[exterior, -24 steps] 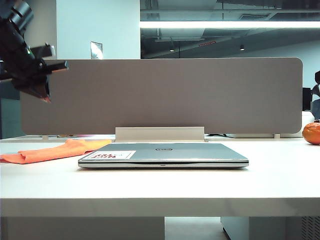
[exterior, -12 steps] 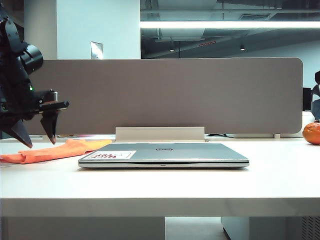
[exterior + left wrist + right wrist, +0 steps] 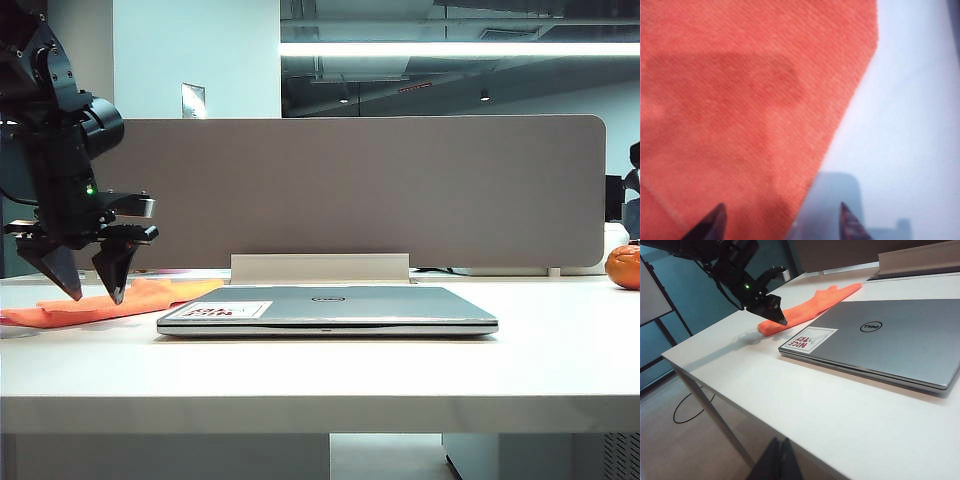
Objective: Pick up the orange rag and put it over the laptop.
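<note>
while right claw (image 3: 777, 460) sits clenched, left claw (image 3: 90, 290) hangs released over orange rag (image 3: 740, 100).

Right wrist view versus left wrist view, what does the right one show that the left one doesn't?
Only the right wrist view shows the closed Dell laptop with its white sticker, the table's edge, the floor, and the right gripper, shut, hanging low off the table.

Only the left wrist view shows the orange rag's weave close up, between the left gripper's spread fingertips.

Both show the rag, the white tabletop and the open left gripper above the rag.
</note>
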Controlling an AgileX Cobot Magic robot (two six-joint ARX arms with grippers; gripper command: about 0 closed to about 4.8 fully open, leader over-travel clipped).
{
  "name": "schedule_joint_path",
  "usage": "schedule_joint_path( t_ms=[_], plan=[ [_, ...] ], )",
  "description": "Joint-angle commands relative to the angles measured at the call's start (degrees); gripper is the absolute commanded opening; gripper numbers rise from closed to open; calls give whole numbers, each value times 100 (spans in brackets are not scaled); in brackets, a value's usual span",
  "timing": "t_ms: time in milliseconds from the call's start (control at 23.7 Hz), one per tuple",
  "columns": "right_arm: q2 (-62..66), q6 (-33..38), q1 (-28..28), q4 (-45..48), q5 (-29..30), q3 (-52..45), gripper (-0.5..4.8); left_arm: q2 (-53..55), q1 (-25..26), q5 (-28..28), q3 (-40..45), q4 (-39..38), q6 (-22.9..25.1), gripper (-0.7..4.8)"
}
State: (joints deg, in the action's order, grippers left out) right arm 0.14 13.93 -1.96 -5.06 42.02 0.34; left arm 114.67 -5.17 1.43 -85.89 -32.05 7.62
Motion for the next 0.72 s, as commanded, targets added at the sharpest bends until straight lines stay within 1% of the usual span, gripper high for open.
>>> schedule_joint_path(
  t_ms=[42,211,295,338,380,422,549,591,633,717],
  plan=[
    [-9,-4,-2,57,-15,-20,-4,94,-20,247,-7,37,96,279],
    [-9,-4,-2,59,-15,-20,-4,195,-20,358,-7,85,96,274],
    [-9,-4,-2,57,-15,-20,-4,219,-20,391,-7,107,96,225],
    [-9,-4,-2,59,-13,-20,-4,227,-20,396,-7,120,96,171],
    [-9,-4,-2,59,-15,-20,-4,229,-20,393,-7,129,98,129],
    [-9,-4,-2,59,-15,-20,-4,229,-20,396,-7,136,98,113],
    [-9,-4,-2,59,-15,-20,-4,249,-20,396,-7,179,96,108],
    [-9,-4,-2,59,-15,-20,-4,262,-20,400,-7,181,96,57],
    [-9,-4,-2,59,-15,-20,-4,284,-20,398,-7,181,96,-8],
    [-9,-4,-2,59,-15,-20,-4,293,-20,398,-7,214,96,-6]
  ],
)
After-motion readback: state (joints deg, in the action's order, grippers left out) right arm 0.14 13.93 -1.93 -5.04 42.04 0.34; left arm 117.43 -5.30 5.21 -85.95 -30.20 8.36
